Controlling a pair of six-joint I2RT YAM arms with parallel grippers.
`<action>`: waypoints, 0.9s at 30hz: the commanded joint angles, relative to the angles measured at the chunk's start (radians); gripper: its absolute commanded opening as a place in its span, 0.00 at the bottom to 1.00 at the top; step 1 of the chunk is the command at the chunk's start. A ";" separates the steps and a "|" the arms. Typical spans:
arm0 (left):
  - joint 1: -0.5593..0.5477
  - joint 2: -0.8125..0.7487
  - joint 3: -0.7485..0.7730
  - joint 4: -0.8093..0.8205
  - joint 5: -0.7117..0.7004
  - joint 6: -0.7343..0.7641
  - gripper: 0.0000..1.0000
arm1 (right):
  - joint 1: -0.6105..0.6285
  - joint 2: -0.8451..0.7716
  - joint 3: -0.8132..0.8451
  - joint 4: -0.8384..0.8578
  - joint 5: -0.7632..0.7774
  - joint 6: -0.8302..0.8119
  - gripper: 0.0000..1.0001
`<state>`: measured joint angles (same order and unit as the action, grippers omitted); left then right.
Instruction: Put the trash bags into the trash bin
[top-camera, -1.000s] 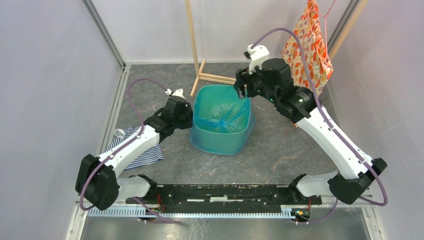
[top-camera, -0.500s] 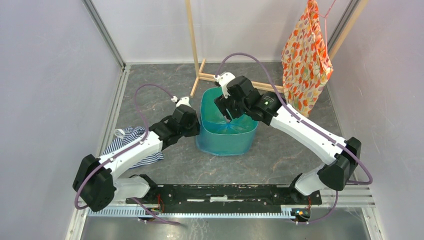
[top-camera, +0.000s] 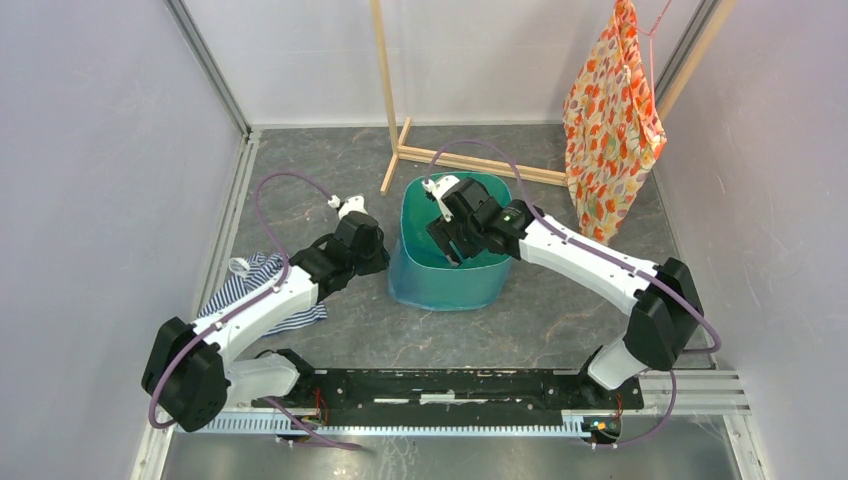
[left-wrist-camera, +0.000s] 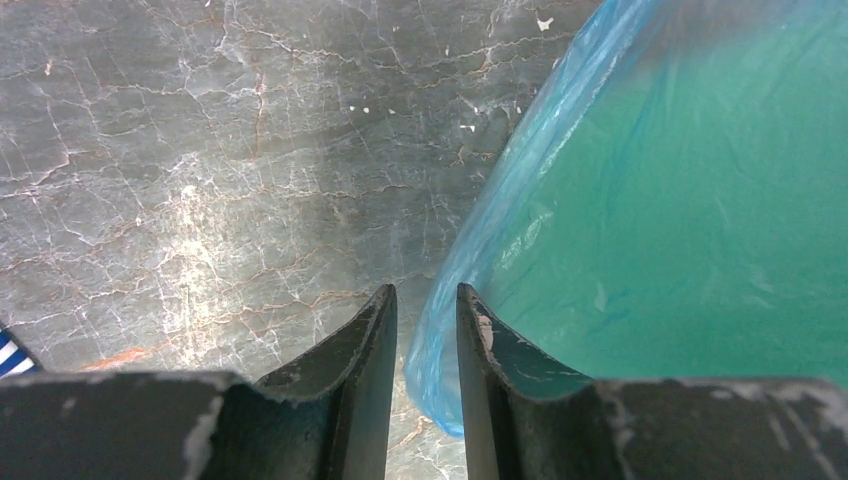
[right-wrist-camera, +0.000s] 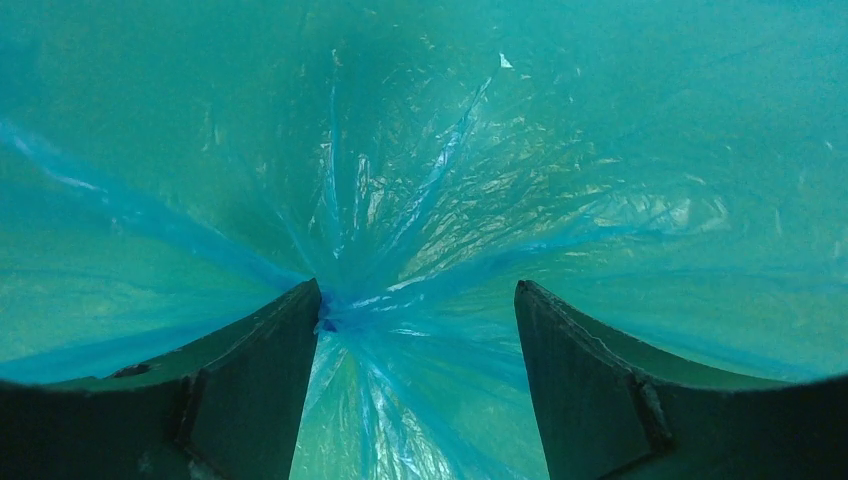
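The mint-green trash bin (top-camera: 490, 182) stands mid-floor, lined by the light-blue trash bag (top-camera: 418, 215), whose hem hangs over its outer wall (left-wrist-camera: 470, 250). My right gripper (top-camera: 450, 243) reaches down inside the bin. It is open wide (right-wrist-camera: 417, 290) over the bag's gathered bottom (right-wrist-camera: 400, 230), its left fingertip (right-wrist-camera: 305, 300) touching the bunched plastic. My left gripper (top-camera: 383, 262) points down at the floor against the bin's left outer wall. Its jaws (left-wrist-camera: 425, 292) stand a narrow gap apart, with the bag's hem showing in the gap and floor visible below.
A blue-and-white striped cloth (top-camera: 262, 295) lies under the left arm by the left wall. A wooden stand (top-camera: 395, 110) rises just behind the bin. Orange floral fabric (top-camera: 612, 110) hangs at the back right. Enclosure walls close in on both sides.
My right arm swung from the bin's far-right rim down into the bin, its jaws widening. The left gripper shifted slightly along the bin's left wall.
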<state>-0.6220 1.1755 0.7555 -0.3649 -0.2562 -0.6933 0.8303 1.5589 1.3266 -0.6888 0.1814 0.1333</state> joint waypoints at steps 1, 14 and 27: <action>0.005 0.003 -0.011 0.043 0.012 0.011 0.35 | 0.001 0.017 -0.041 0.082 -0.004 0.026 0.78; 0.005 0.044 -0.037 0.098 0.055 0.029 0.31 | -0.002 0.064 -0.116 0.136 0.047 0.017 0.78; 0.005 0.092 -0.043 0.132 0.065 0.029 0.27 | -0.001 0.080 -0.159 0.181 0.109 -0.024 0.77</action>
<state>-0.6209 1.2564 0.7128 -0.2775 -0.1982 -0.6922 0.8303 1.6192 1.1721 -0.5323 0.2493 0.1322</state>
